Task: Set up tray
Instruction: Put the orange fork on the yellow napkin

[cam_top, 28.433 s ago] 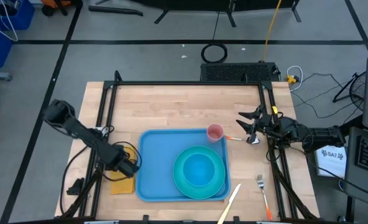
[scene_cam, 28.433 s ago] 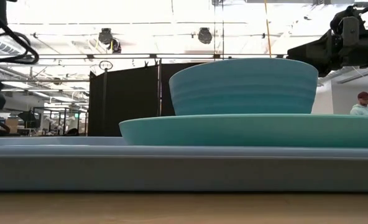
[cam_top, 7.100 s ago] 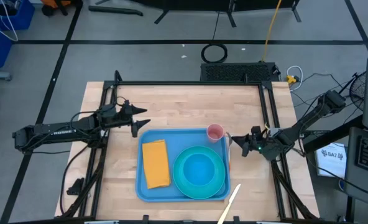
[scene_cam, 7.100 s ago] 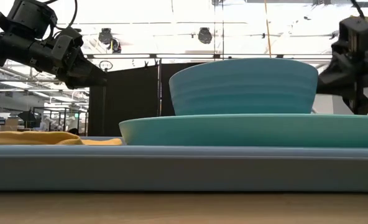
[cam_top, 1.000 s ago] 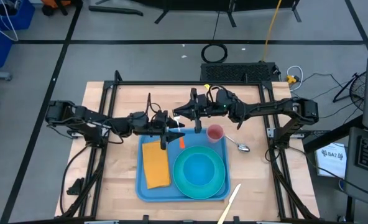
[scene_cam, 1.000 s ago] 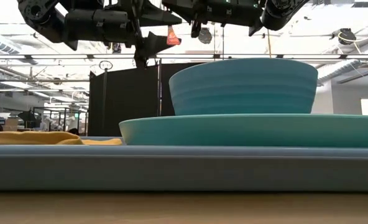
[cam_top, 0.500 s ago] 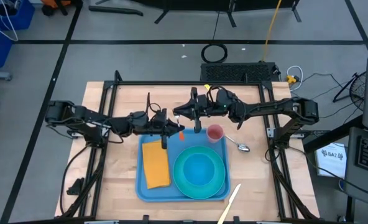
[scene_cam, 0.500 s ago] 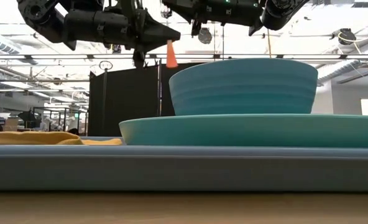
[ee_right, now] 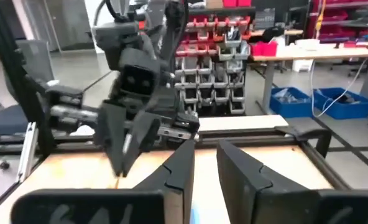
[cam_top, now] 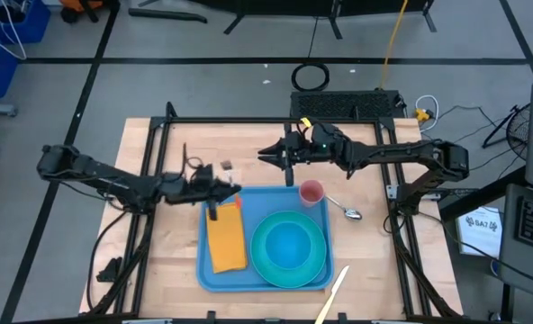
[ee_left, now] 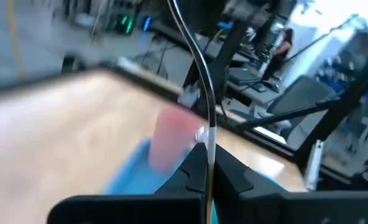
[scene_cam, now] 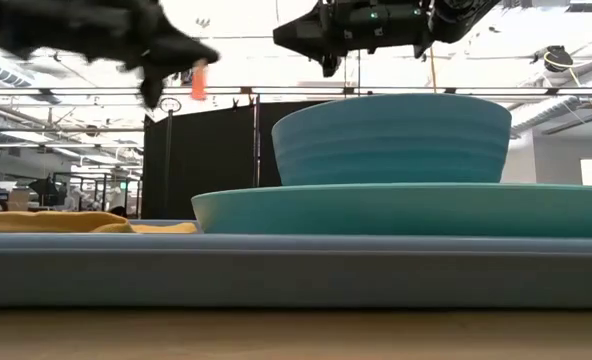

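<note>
A: Holding anything, left gripper [cam_top: 223,191]?
B: Pinches an orange-handled utensil [cam_top: 236,200] over the large flat blue plastic tray [cam_top: 214,277] on the table's near half.
A: Right gripper [cam_top: 268,153]?
B: Narrowly parted, empty, beyond the tray.

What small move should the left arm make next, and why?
Probably lower the left gripper and set the orange-handled utensil down on the orange-yellow napkin: it holds the utensil in the air over the napkin's far end, inside the tray. The right gripper waits beyond the tray.
</note>
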